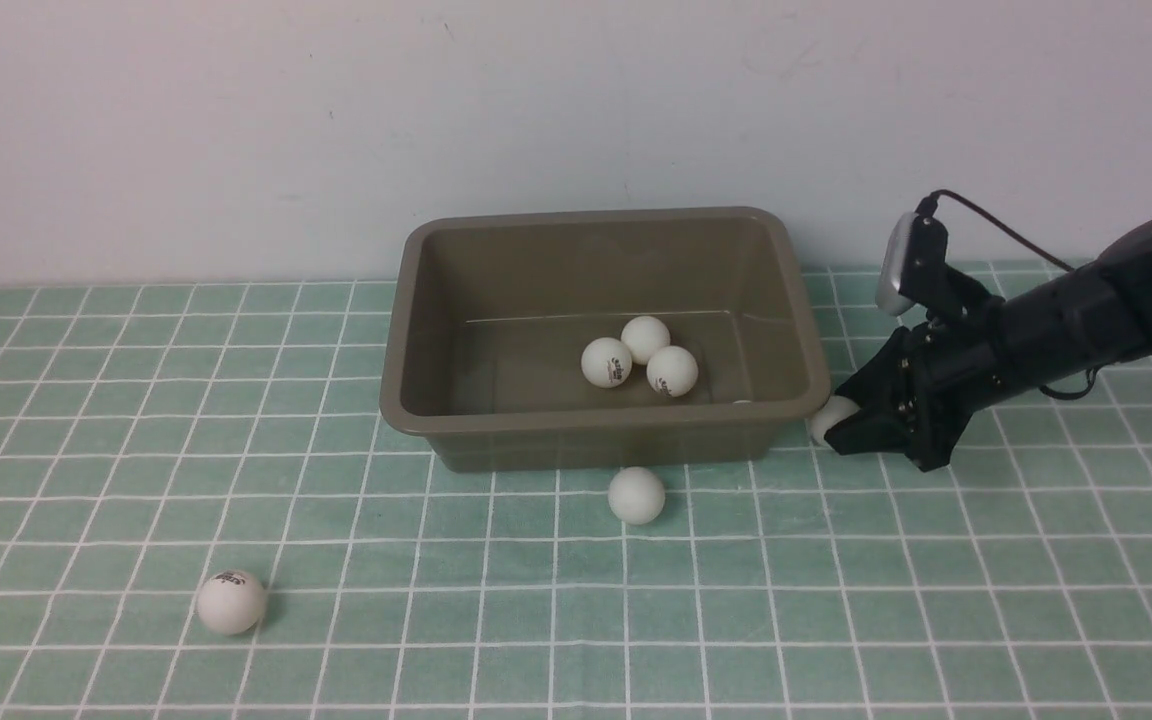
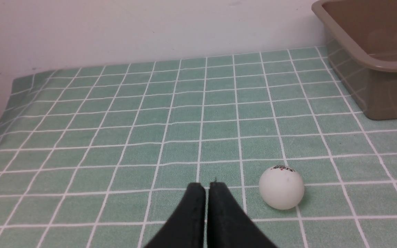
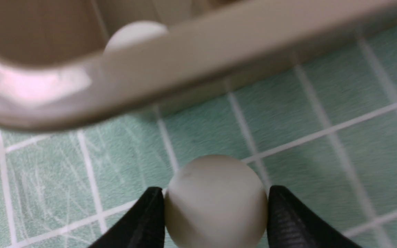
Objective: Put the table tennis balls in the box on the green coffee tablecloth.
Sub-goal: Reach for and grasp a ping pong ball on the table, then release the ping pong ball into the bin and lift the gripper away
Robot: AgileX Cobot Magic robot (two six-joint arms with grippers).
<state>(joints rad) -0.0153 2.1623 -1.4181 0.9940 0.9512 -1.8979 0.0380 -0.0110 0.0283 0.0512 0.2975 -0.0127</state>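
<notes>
By box [image 1: 596, 426] R corner, ball [image 1: 827, 413] half-hidden btwn R gripper [image 3: 216, 193] fingers [image 3: 148, 217], both touching it; L gripper [image 2: 207, 187] fingers [image 2: 193, 213] closed, empty.

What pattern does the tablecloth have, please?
The tablecloth is mint green with thin white gridlines; best in the left wrist view.

Matte black right arm [image 1: 1086, 320], grey wrist camera [image 1: 901, 262], thin black cable [image 1: 1001, 228], ribbed tapered black tool fingers [image 3: 288, 220]

Plain off-white wall [image 1: 236, 120], a few faint scuffs, soft even lighting
</notes>
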